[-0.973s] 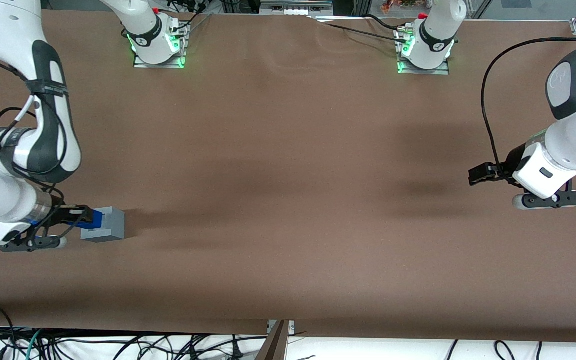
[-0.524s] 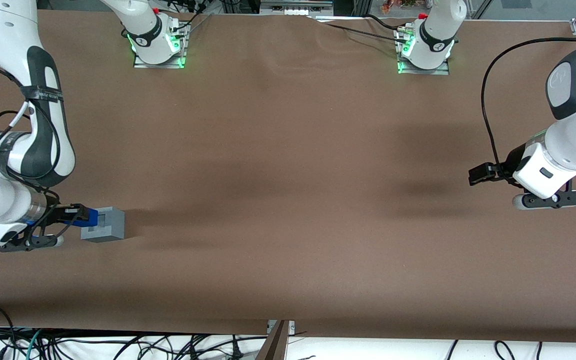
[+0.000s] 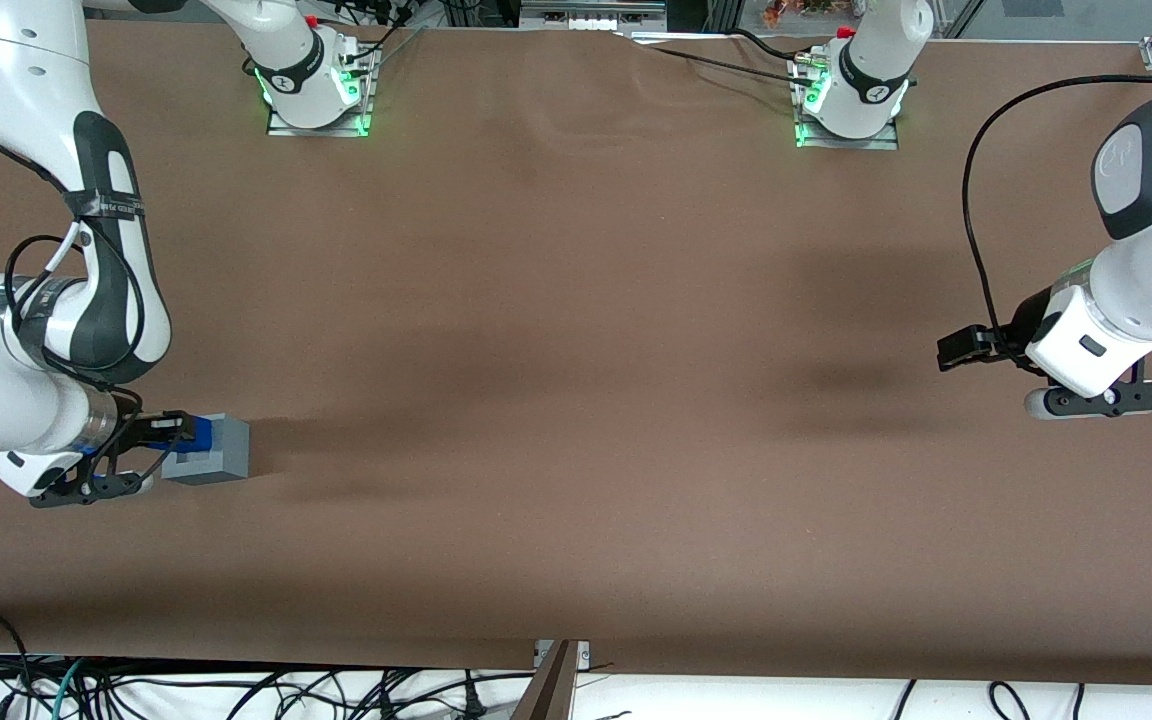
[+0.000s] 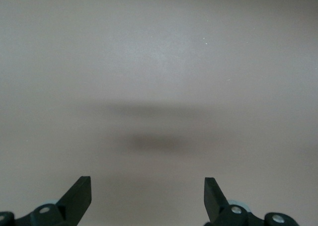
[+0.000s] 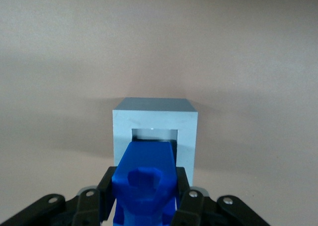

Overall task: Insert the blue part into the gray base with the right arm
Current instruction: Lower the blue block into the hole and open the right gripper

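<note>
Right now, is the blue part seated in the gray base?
Not fully: in the wrist view the blue part, held by the gripper, has its tip at the gray base socket.

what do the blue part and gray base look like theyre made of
Blue part, held in the end effector at the gray base's socket: probably molded or printed plastic, uniform saturated color, slight sheen. Gray base: likely matte plastic, flat even gray, crisp edges.
</note>
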Tool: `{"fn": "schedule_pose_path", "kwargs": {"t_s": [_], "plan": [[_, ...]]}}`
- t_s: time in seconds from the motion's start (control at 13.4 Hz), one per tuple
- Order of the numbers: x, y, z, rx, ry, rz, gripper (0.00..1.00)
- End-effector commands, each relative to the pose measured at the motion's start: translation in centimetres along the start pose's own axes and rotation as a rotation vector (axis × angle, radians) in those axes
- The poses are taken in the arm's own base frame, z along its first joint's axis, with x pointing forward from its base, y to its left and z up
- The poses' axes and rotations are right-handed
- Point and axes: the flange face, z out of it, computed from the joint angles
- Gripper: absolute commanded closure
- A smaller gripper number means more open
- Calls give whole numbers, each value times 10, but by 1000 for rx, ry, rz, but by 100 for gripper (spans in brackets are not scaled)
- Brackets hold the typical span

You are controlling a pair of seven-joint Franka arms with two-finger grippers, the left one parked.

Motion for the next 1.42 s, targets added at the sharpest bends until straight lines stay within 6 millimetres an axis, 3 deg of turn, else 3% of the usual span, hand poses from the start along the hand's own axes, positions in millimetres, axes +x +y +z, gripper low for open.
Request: {"fn": "schedule_pose_path", "kwargs": {"t_s": [0.0, 0.67, 0.75, 0.82, 0.9, 1.12, 1.35], "plan": [[3, 3, 0, -6, 25, -19, 61], [4, 7, 7, -5, 30, -31, 59], [4, 7, 6, -7, 38, -31, 50], [5, 7, 9, -6, 38, -25, 29], [5, 7, 11, -4, 35, -15, 1], [8, 7, -4, -9, 63, -13, 1], [15, 2, -52, -16, 131, 15, 1]]}}
